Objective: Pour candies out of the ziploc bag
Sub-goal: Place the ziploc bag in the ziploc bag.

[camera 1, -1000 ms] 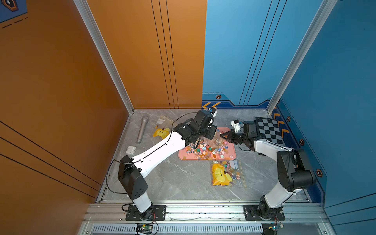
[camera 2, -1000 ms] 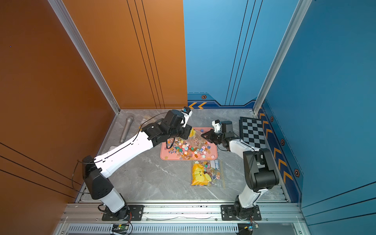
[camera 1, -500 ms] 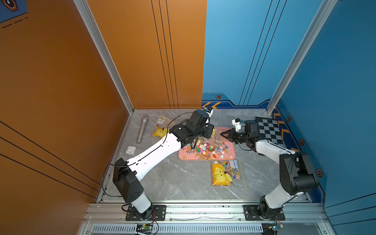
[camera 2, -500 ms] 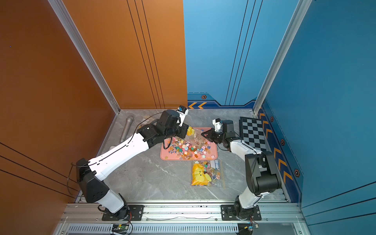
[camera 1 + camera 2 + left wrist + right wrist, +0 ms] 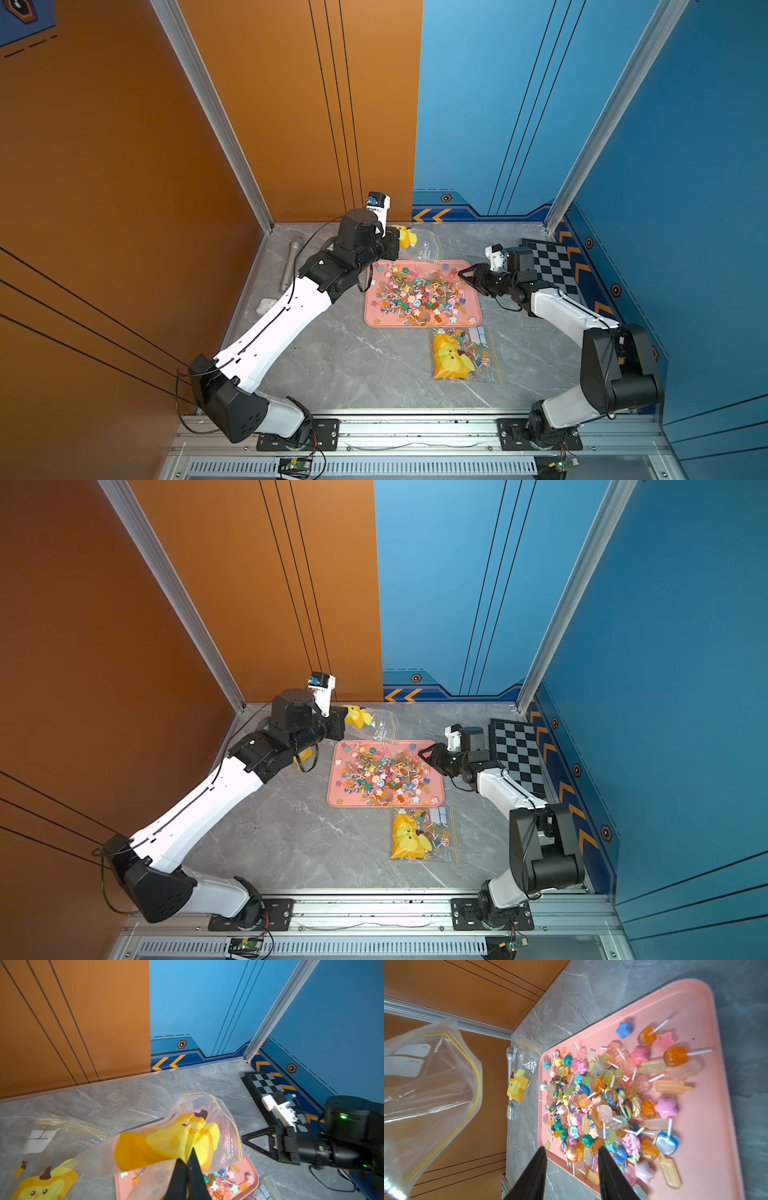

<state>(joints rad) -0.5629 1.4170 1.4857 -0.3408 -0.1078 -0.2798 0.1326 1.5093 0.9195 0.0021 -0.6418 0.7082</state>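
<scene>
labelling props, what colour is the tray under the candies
Salmon pink; the tray shows best in the right wrist view.

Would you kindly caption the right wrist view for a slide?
Open right gripper by multicoloured candies heaped on a pink plastic tray, clear ziploc bag nearby.

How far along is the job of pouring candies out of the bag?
Done: the candies lie heaped on the pink tray. In hand: the left claw is shut on a lifted bag that looks empty, while the right claw hangs open at the tray's edge, holding nothing. Left: a second bag in front of the tray holds candies, if that one counts.
</scene>
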